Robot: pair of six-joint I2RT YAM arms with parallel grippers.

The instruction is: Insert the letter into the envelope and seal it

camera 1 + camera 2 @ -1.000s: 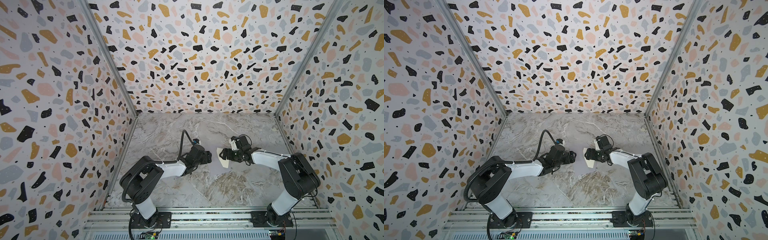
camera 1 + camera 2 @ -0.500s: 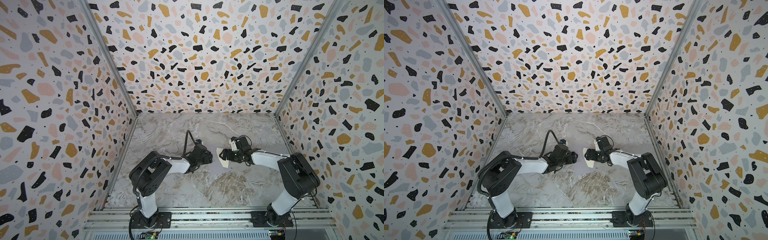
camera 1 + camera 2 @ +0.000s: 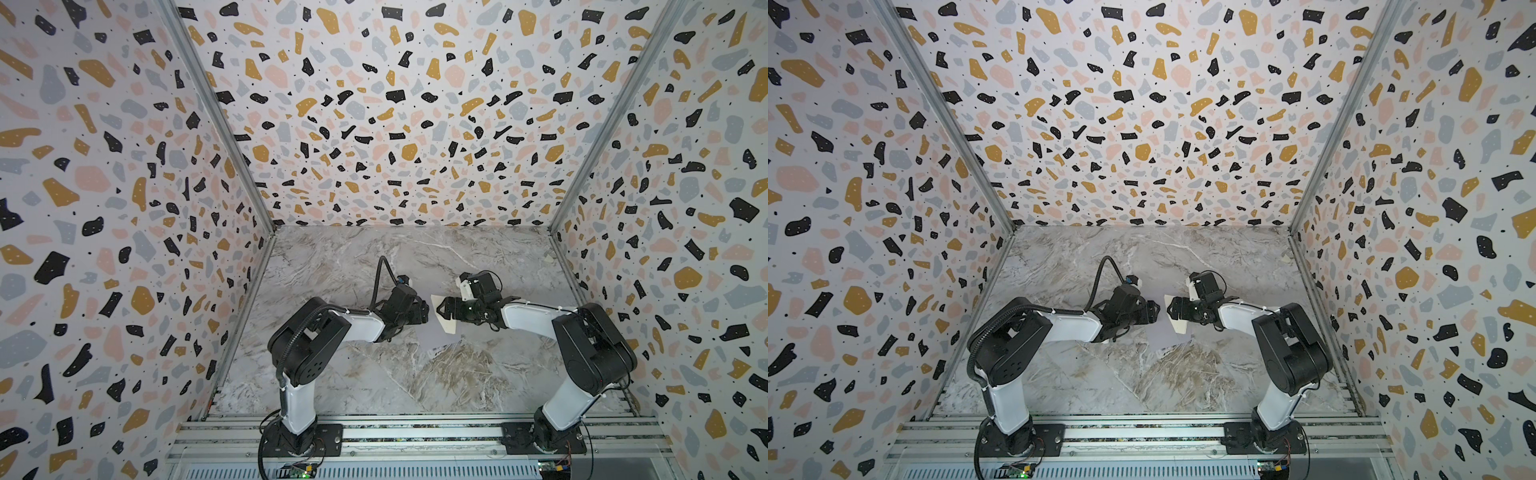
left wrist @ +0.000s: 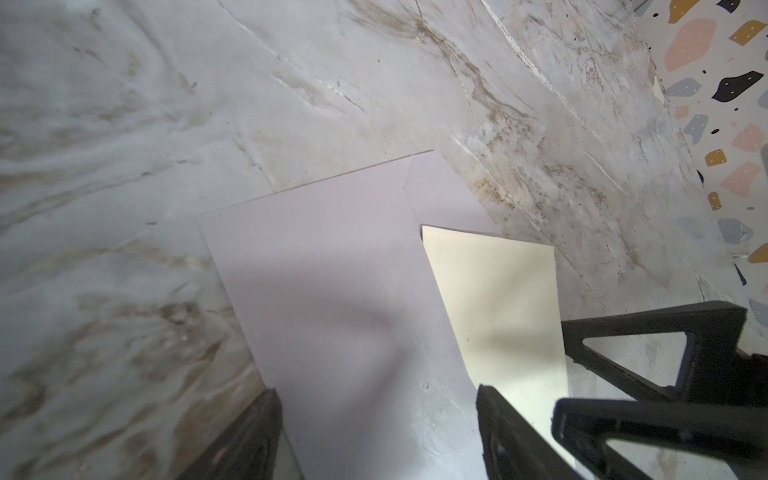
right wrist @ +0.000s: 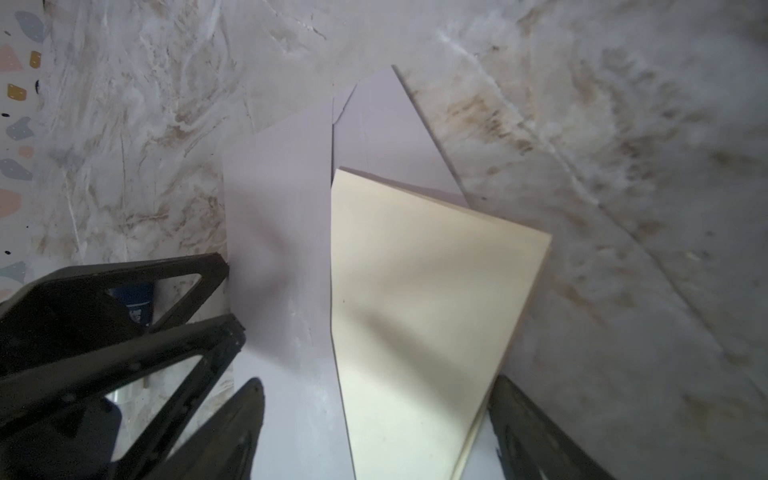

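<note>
Feeding the letter: this looks like the step in hand, since most of the sheet is not yet inside.
Letter: the letter (image 5: 424, 311) is folded, plain cream face up. It lies on the open flap (image 5: 386, 137) with one long edge at the mouth of the pocket (image 5: 278, 187), seemingly just under its lip.
Envelope: the envelope (image 4: 332, 291) lies flat near the middle of the worktop (image 3: 374, 374), well apart from every edge, between the two hands.
Right hand: the right hand (image 5: 378, 380) is spread astride the letter, one finger just beside its outer edge. No pinch shows.
Left hand: the left hand (image 4: 376, 390) is spread wide over the envelope's body, pinching nothing. Whether its tips press the paper, I cannot tell.
Doing it well: pin the envelope flat, then push the letter low, slowly and square to the mouth. A skewed edge would probably catch the lip or buckle.
Surface: marble-look and smooth, so the envelope may skid if it is not held.
Room: terrazzo-patterned walls (image 3: 415, 104) close three sides, and an aluminium rail (image 3: 415, 432) runs along the front edge.
</note>
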